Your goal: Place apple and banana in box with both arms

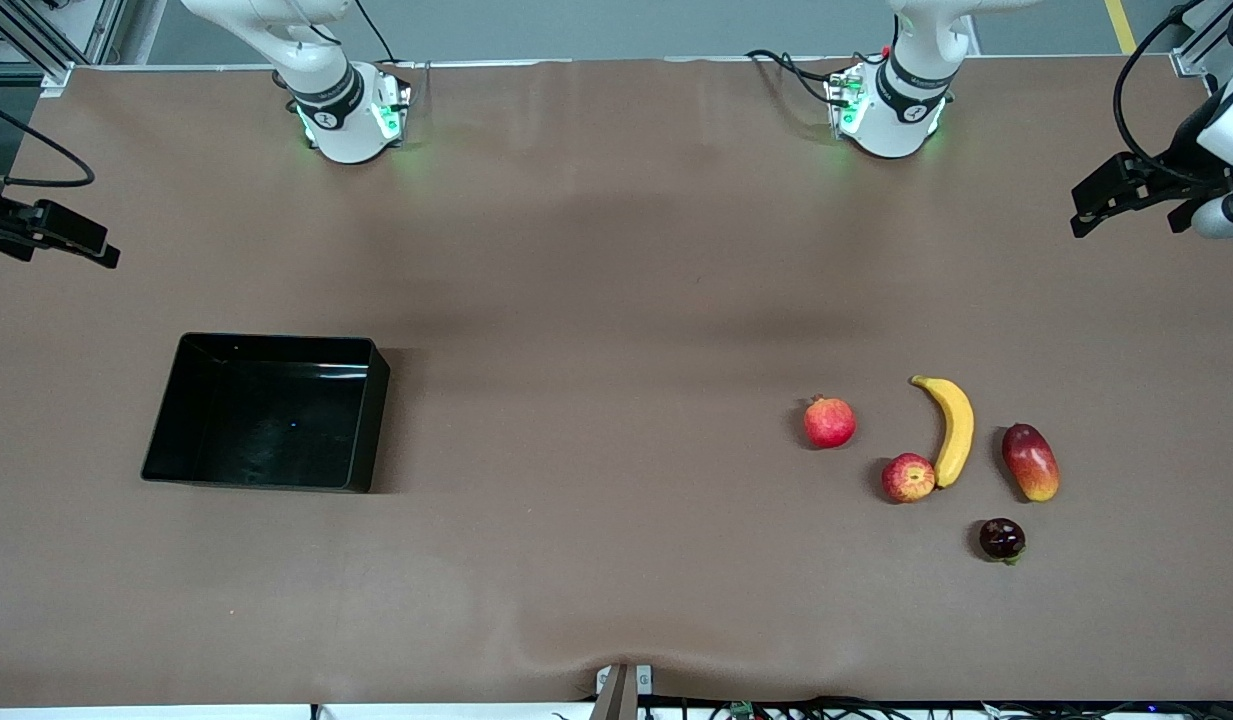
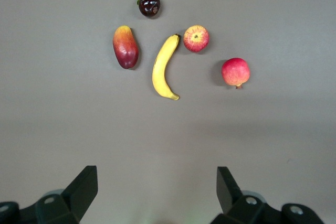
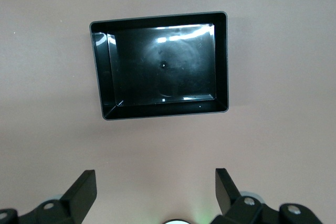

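The apple (image 1: 908,477), red with yellow streaks, lies close beside the nearer tip of the curved yellow banana (image 1: 954,430), toward the left arm's end of the table. Both show in the left wrist view, apple (image 2: 196,38) and banana (image 2: 165,66). The black box (image 1: 372,420) stands empty toward the right arm's end, and its wall shows in the right wrist view (image 3: 105,77). My left gripper (image 1: 1088,210) (image 2: 157,182) hangs high, open and empty, over bare table between its base and the fruit. My right gripper (image 1: 101,250) (image 3: 156,182) hangs high, open and empty, over bare table beside the box.
A uniformly red pomegranate (image 1: 829,422) lies beside the banana toward the box. A red-and-yellow mango (image 1: 1030,461) lies beside the banana toward the table's end. A small dark round fruit (image 1: 1002,539) lies nearest the front camera. Brown mat runs between box and fruit.
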Robot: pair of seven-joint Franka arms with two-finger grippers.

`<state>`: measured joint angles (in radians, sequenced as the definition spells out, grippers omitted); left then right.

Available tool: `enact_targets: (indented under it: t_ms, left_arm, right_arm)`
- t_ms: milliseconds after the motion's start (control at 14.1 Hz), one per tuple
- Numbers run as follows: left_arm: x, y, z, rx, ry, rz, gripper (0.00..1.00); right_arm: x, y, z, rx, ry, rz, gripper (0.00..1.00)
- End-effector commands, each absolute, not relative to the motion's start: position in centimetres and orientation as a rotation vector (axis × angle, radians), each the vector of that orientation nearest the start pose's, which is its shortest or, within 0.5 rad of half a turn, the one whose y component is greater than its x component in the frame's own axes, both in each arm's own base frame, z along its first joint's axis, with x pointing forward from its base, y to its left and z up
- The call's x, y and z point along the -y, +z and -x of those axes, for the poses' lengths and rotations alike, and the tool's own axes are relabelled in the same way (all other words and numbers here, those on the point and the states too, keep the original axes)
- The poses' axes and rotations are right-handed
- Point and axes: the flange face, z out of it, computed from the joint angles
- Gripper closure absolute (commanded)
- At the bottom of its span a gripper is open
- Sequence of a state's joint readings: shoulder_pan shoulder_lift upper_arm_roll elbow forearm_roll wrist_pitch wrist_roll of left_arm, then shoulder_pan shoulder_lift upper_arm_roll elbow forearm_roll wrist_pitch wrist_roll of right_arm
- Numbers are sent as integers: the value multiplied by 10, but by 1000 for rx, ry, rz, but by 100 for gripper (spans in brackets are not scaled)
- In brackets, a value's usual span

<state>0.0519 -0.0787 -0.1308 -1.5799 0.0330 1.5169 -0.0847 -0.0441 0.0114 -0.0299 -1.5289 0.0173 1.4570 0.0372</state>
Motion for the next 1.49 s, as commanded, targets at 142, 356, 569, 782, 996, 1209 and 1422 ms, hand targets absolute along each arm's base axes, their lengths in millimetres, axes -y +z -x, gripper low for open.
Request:
enact_targets:
  t_ms: [142, 356, 569, 782, 996, 1209, 1422]
  left_arm:
    - [42, 651, -537, 30, -9, 3124, 0]
    - [40, 628, -554, 34, 37, 3129, 0]
    - [41, 598, -574, 41, 61, 3133, 0]
    - [38, 536, -613, 45, 83, 3145, 0]
    - [46, 472, -651, 55, 40, 3155, 0]
    - [49, 411, -675, 202, 42, 3160, 0]
    - [69, 356, -684, 293, 101, 3166, 0]
  right_arm:
    - [53, 597, -562, -187, 163, 3125, 0]
    - [80, 538, -584, -102, 167, 3122, 0]
    - [100, 483, -608, -84, 191, 3123, 0]
    - [125, 419, -630, -52, 208, 3143, 0]
    - [154, 370, -639, -21, 201, 3139, 0]
    - [178, 311, -628, -6, 175, 3132, 0]
    - [179, 258, -610, -12, 182, 3130, 35]
